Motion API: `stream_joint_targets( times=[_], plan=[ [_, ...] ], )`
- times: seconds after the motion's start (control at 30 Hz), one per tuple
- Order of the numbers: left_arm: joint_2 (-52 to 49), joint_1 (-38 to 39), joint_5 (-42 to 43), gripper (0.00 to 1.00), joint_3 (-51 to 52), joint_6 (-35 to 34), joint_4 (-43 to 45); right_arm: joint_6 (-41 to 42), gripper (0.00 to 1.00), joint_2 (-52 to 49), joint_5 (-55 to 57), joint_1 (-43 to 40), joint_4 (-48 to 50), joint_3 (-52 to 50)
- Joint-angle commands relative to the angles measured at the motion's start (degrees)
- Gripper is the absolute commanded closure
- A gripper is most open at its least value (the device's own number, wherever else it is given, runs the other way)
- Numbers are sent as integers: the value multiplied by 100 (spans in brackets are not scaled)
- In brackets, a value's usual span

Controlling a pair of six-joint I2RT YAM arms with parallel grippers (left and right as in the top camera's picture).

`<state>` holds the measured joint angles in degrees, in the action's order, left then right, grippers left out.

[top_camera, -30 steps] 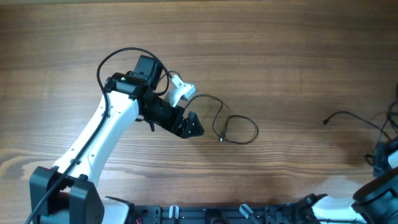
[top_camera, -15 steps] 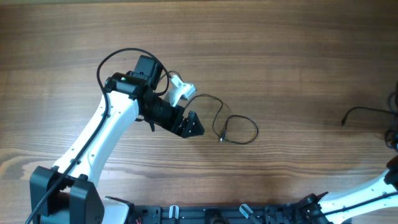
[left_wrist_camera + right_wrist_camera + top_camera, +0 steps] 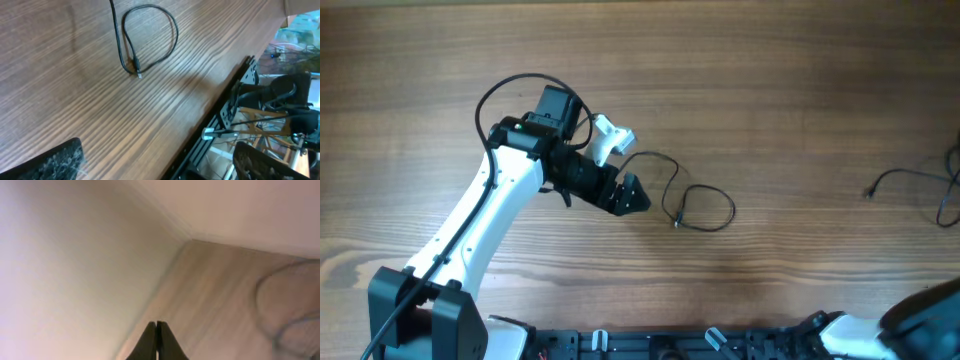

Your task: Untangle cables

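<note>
A black cable (image 3: 705, 208) runs out from under my left gripper and curls into a loop at the table's middle, its free end (image 3: 676, 224) pointing down. My left gripper (image 3: 631, 194) hovers just left of that loop, open and empty. In the left wrist view the loop (image 3: 150, 32) and its connector end (image 3: 138, 75) lie ahead of the spread fingers (image 3: 157, 165). A second black cable (image 3: 910, 178) lies at the far right edge. My right gripper (image 3: 156, 335) is shut, fingertips pressed together, with nothing visible between them. Its view is blurred and shows a faint cable (image 3: 282, 302).
The wooden table (image 3: 770, 80) fills the overhead view. A black rail (image 3: 670, 345) with clamps runs along the front edge. Part of my right arm (image 3: 920, 320) shows at the bottom right corner. The left arm's own black cable (image 3: 505, 90) arcs above its wrist.
The right cable's free end has slid to the right. My right arm has left most of the overhead view. My left gripper has barely moved.
</note>
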<state>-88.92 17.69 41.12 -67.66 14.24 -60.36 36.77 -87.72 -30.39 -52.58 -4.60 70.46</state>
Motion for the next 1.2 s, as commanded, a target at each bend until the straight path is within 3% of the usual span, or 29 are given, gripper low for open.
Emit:
stream_joint_targets(
  times=[0.0, 0.1, 0.2, 0.37, 0.47, 0.5, 0.53, 0.6, 0.63, 0.67, 0.73, 0.9, 1.17],
  plan=[
    [-13, 20, -11, 4, 17, -13, 35, -85, 96, 474, -769, 686, -1718, -24],
    [-13, 20, -11, 4, 17, -13, 20, -68, 96, 417, 564, 1399, -3445, -162],
    [-13, 22, -31, 3, 17, -11, -50, -70, 96, 94, 1956, 1875, -4251, -380],
    [-13, 22, -28, 3, 17, -13, -55, 260, 96, -868, 2439, 2258, -5056, -387],
    [-13, 22, -28, 3, 17, -13, -94, 210, 94, -1561, 2446, 2256, -5051, -387],
    [-13, 22, -28, 3, 17, -13, -94, 203, 85, -1742, 2490, 2256, -5034, -387],
    [-13, 22, -28, 3, 17, -13, -94, 199, 59, -1956, 2603, 2256, -4970, -387],
    [-13, 22, -28, 3, 17, -13, -98, -293, 52, -2420, 2787, 2256, -4739, -387],
    [-11, 22, -28, 3, 17, -13, -98, -407, 52, -2566, 2785, 2251, -4671, -387],
    [-13, 22, -28, 3, 17, -13, -98, -446, 62, -2782, 2804, 2251, -4588, -387],
    [-13, 22, -28, 3, 17, -13, -111, -529, 95, -2953, 2892, 2251, -4402, -387],
    [-13, 22, -28, 3, 17, -13, -179, -361, 96, -2953, 3254, 2020, -4087, -385],
    [-13, 22, -28, 3, 17, -13, -170, 87, 96, -2953, 3377, 605, -3864, -385]
  ],
)
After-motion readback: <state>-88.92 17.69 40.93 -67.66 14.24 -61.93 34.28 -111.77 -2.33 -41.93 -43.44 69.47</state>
